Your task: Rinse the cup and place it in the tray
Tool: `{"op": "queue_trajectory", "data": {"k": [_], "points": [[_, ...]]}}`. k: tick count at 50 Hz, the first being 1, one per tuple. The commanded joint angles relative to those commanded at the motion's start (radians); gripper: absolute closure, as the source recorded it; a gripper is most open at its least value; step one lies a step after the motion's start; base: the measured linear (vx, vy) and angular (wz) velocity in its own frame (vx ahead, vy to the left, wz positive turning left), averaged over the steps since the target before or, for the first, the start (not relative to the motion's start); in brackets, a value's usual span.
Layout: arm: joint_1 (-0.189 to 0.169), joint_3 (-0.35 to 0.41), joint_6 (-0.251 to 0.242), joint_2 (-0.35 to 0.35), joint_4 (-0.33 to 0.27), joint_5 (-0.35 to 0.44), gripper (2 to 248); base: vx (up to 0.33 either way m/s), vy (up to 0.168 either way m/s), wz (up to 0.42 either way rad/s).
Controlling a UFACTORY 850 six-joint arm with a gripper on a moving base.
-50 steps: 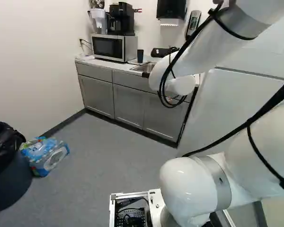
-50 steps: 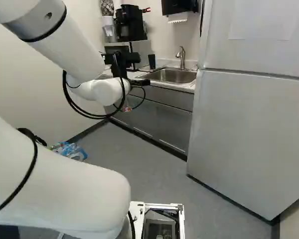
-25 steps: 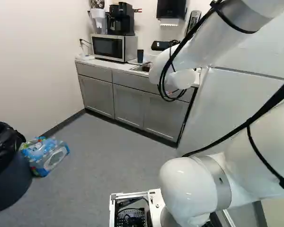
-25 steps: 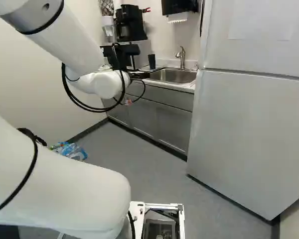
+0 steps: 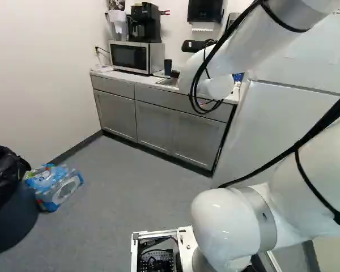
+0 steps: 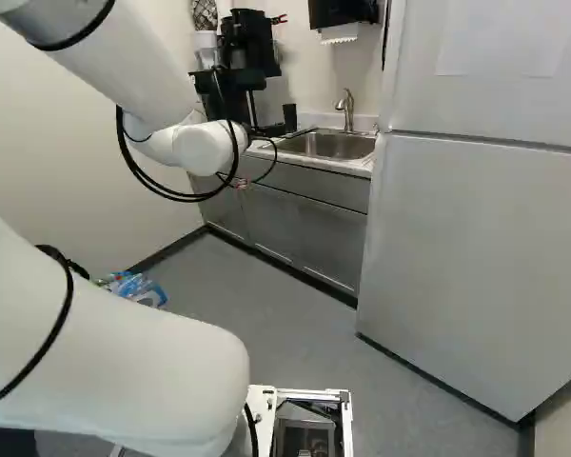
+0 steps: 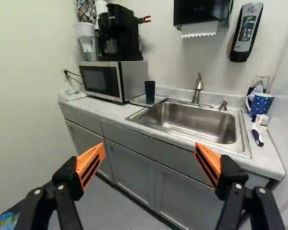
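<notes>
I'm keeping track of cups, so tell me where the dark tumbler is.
In the wrist view, the dark tumbler stands upright on the tray between the microwave and the sink, ahead of the claw.

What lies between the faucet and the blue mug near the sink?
In the wrist view, a small metal fitting on the sink rim stands between the faucet and the blue mug.

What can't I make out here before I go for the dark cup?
- Dark cup, inside: too small and dark, wrist view.
- Tray, part: behind that cup, wrist view.
- Mug: behind the fridge, right base view.
- Faucet: behind the arm, left base view.
- Bottle pack: cut off, wrist view.
</notes>
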Motion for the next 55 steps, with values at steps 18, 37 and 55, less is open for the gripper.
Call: {"op": "queue_trajectory", "data": {"k": [18, 37, 55], "points": [[0.0, -0.029, 0.0, -0.008, 0.0, 0.0, 3, 0.0, 0.0, 0.0], [0.0, -0.029, 0.0, -0.009, 0.0, 0.0, 3, 0.0, 0.0, 0.0], [0.0, -0.029, 0.0, -0.009, 0.0, 0.0, 3, 0.005, 0.006, 0.009]]}}
